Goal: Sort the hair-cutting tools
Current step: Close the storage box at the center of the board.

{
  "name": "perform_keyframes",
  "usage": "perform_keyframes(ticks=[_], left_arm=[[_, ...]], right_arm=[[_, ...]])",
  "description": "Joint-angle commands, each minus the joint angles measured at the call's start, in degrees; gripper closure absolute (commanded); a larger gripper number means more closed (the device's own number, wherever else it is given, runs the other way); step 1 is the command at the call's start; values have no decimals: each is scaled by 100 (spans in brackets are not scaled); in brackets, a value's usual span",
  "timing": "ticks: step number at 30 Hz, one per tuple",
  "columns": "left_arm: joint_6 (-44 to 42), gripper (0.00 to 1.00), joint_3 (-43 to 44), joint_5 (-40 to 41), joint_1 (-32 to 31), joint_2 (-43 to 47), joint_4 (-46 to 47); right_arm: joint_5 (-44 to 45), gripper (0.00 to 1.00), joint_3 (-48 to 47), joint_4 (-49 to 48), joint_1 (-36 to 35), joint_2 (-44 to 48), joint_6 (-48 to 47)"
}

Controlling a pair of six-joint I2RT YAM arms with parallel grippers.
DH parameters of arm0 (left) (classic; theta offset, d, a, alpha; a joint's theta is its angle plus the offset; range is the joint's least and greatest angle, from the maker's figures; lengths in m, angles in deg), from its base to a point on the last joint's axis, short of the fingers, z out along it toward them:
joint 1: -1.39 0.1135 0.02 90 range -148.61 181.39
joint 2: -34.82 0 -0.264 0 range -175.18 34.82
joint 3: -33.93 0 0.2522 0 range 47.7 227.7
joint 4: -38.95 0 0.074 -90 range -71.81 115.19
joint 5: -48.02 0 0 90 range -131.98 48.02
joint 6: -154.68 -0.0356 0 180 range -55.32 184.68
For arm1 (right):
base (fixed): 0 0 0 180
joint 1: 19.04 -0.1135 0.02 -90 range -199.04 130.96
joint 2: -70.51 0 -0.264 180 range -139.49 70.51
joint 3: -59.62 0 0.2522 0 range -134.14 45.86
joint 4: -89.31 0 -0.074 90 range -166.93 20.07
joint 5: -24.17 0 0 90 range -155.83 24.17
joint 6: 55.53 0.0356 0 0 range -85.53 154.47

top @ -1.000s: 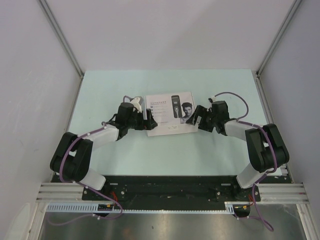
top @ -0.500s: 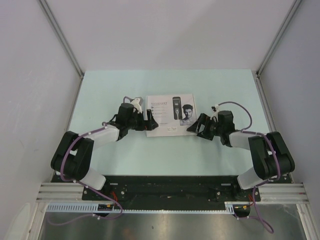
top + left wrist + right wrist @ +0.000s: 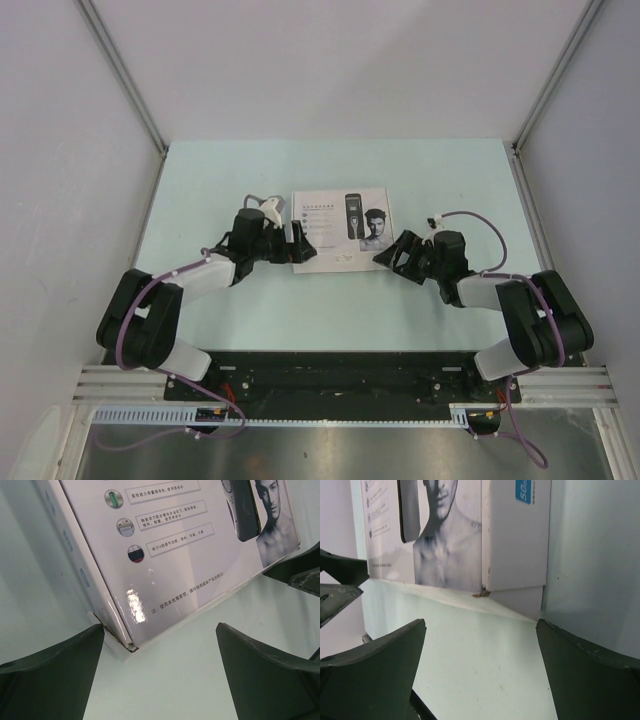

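Seemingly closed box (image 3: 338,232) between left gripper (image 3: 303,246), right gripper (image 3: 391,252).

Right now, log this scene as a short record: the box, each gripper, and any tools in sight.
box: flat white box, printed lid facing up, lying on the table
left gripper: open, holding nothing, at the box's near left corner
right gripper: open, holding nothing, at the box's near right corner
tools: none in view; only a picture of a clipper on the lid
contact: cannot tell whether either gripper touches the box
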Motion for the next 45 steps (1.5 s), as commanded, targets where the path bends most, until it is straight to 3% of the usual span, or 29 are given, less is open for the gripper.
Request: perform_keyframes(ticks=[1,9,13,17,25,30,36,45], left_arm=[[111,0,-15,-283,53,262,419],[207,0,20,-310,141,244,481],[286,0,28,-406,158,227,568],[339,1,46,-486,193,244,595],[374,1,37,-495,281,332,639],[383,0,28,-477,316,315,656],[366,0,-68,-459,316,341,656],[207,1,-209,-327,316,262,648]], right_arm=[[487,0,78,-590,-22,-350,144],[505,0,78,-942,-40,-658,311],[461,5,78,-996,-40,-606,434],[478,13,-62,-602,-40,-81,469],[645,18,-212,-3,-84,984,540],[751,16,-317,691,-67,994,504],[1164,4,-194,990,-102,932,689],[988,0,-221,385,57,-25,698]])
